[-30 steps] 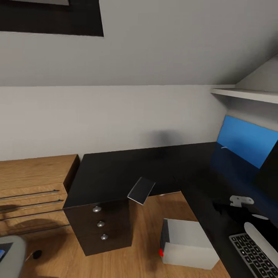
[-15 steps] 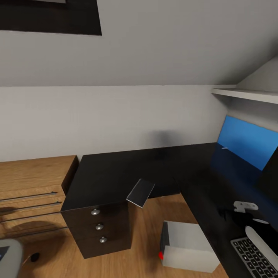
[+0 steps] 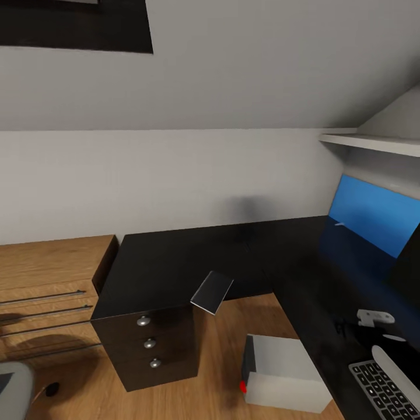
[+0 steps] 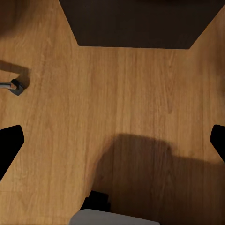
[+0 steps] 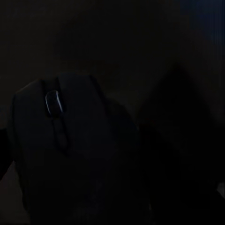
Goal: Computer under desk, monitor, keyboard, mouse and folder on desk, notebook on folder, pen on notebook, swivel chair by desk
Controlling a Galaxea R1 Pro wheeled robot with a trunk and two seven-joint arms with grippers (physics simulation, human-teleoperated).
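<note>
The mouse (image 5: 70, 150) shows close up in the right wrist view — a rounded black shell with a small greyish scroll wheel set in a slot near its front, dim against the dark tabletop (image 3: 192, 259). Whether the right claw has hold of it, or how wide that claw stands, cannot be told from the dark picture.

In the head view the keyboard (image 3: 385, 394) lies at the lower right on the glossy black tabletop, its grey keys in rows, with part of the robot's pale right arm (image 3: 396, 364) over it. Beyond it rises the bright blue back panel (image 3: 373, 219), with the black edge of the monitor (image 3: 408, 262) at the far right.

The notebook (image 3: 212, 291) — thin, dark grey, glossy — sits tilted at the tabletop's front edge, partly overhanging, beside the three-drawer unit (image 3: 149, 347). The computer (image 3: 286, 373), a light grey box with a red light, stands on the wood floor (image 4: 122, 103).

In the left wrist view the left claw (image 4: 112, 145) is spread wide over the floor, holding nothing.
</note>
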